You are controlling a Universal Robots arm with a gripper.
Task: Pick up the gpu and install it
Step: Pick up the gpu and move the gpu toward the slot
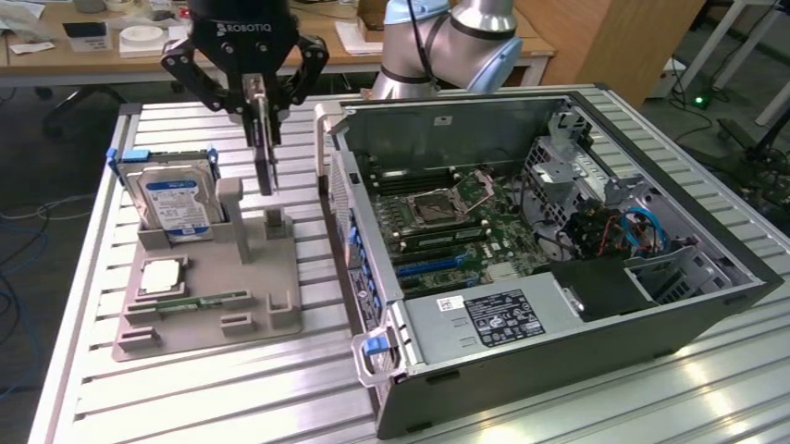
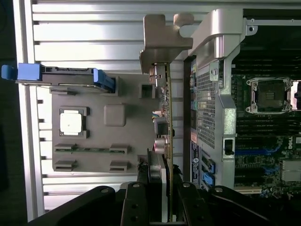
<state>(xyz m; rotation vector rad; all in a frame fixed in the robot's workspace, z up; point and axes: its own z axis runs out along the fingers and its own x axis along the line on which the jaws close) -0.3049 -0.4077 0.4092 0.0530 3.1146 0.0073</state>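
Item: gpu (image 1: 265, 155), edge-on and upright, pinched at its top edge by the gripper (image 1: 259, 104). It hangs below the gripper, apart from the grey parts holder (image 1: 247, 277) underneath. The open computer case (image 1: 531, 388) is just beside. Handling, by my judgement: keep the card plumb and its bracket clear of the case rim.

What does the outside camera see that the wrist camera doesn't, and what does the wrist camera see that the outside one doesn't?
Exterior view's extras: the robot's arm, wooden desks behind it, blue cables inside the computer case, and the hard drive's label.
Wrist view's extras: the gpu's metal bracket flat-on, and small parts along the card's edge.
Shared: the fingers shut on the gpu, the grey holder with hard drive and chip, the open case, and the motherboard's socket.
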